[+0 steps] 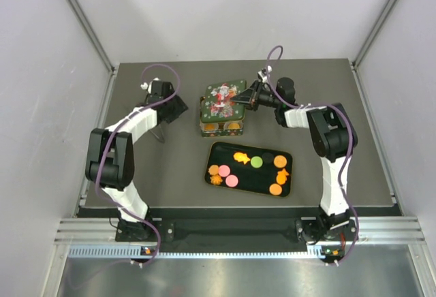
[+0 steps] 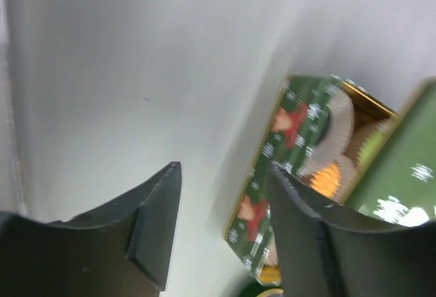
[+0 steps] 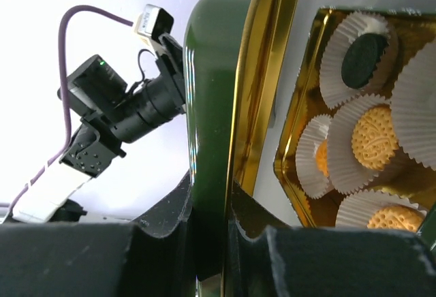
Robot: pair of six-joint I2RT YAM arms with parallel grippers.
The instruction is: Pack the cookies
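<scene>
The cookies [image 1: 256, 162], orange, pink and green discs plus a few orange star and arrow shapes, lie on a black tray [image 1: 262, 175] at the table's middle. Behind it stands the green tin base [image 1: 222, 129] with white paper cups [image 3: 340, 140] holding biscuits. My right gripper [image 1: 241, 97] is shut on the edge of the Santa lid [image 1: 221, 99] and holds it tilted over the base; in the right wrist view the lid's rim [image 3: 214, 106] sits between the fingers [image 3: 167, 215]. My left gripper [image 1: 178, 110] is open and empty, left of the tin [image 2: 272, 167].
White walls enclose the table on three sides. The left arm's camera and purple cable [image 3: 88, 18] show beyond the lid. The tray's front edge is near the table's near edge.
</scene>
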